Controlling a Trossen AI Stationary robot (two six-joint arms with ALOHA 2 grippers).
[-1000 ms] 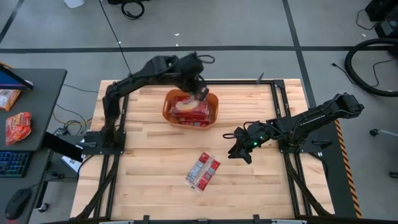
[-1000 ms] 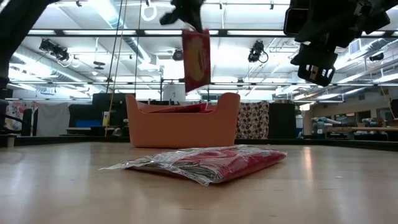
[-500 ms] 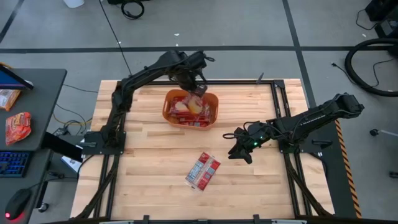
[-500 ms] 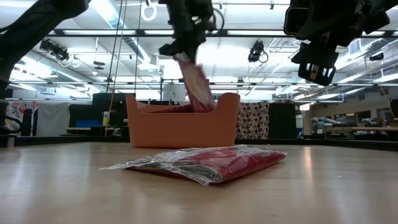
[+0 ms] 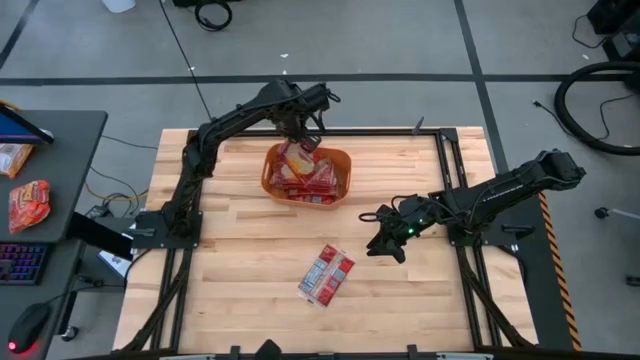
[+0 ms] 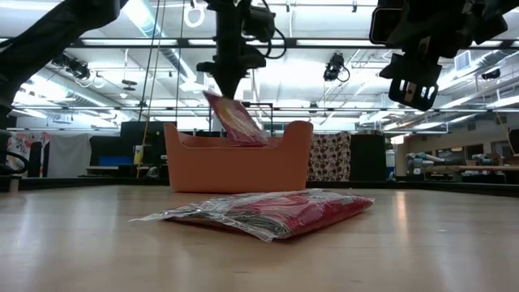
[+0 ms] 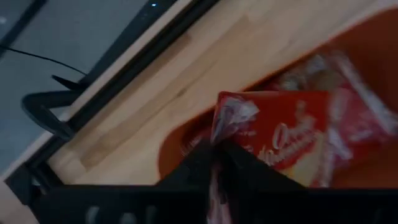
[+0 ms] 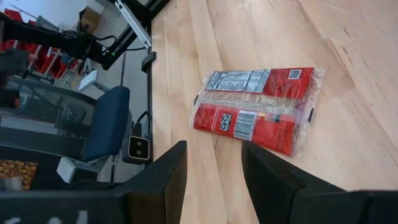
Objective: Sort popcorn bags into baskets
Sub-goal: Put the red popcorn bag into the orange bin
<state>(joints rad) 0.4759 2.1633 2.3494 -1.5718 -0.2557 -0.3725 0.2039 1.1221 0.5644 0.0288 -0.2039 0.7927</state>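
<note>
One popcorn bag (image 5: 326,274) lies flat on the surface (image 5: 240,250), alone and well apart from the orange tub (image 5: 340,186). Its long axis runs diagonally in the high view, one short end pointing toward the tub side, the other toward the front edge. The right gripper (image 5: 384,240) hovers nearest to it, above the surface, between the bag and the right edge; its fingers (image 8: 163,180) stand apart and hold nothing, and the right wrist view shows the bag (image 8: 258,109) ahead of them. A grasp would probably call for lowering across the bag's narrow width.

A second packet (image 6: 231,120) hangs tilted at the tub rim beneath the left gripper (image 5: 303,137). Whether those fingers are clamped on it or releasing cannot be told. The tub already holds several packets (image 5: 312,175).
</note>
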